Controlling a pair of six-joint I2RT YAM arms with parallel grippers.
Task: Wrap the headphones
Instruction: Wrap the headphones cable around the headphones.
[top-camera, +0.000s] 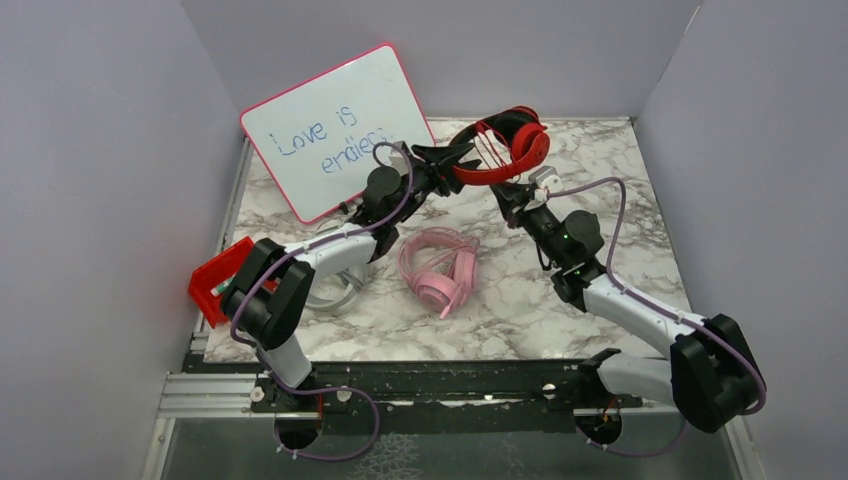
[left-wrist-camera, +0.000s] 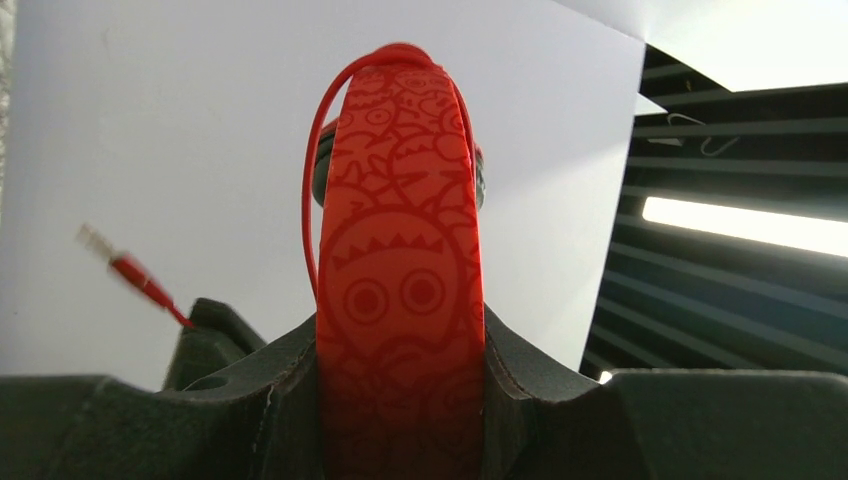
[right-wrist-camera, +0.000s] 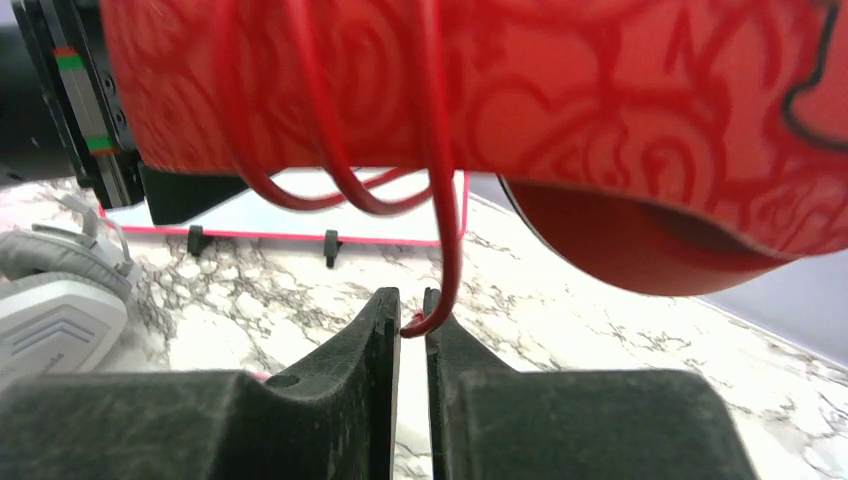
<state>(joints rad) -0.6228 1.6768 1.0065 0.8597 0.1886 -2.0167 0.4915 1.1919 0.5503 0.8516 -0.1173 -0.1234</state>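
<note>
Blue handwriting on the pink-framed whiteboard (top-camera: 330, 125), at the far-left corner of the worktop (top-camera: 500, 320), reads "Love is", then a partly hidden word beginning "end".

Whiteboard (top-camera: 335, 130) rear L; 1 headphones (top-camera: 438, 270) ctr on table (top-camera: 520, 310).

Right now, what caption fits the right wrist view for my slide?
Right end effector pinches the red cable beneath the cable-looped red headband.

Black jaws of the left gripper (left-wrist-camera: 400, 335) clamp the flat red doodle-printed headband (left-wrist-camera: 400, 200), which rises toward 12 o'clock. A thin red cable (left-wrist-camera: 304, 200) arcs over its top from 10 o'clock. A blurred red plug (left-wrist-camera: 135, 272) shows at 9 o'clock against the white panel (left-wrist-camera: 180, 130).
</note>
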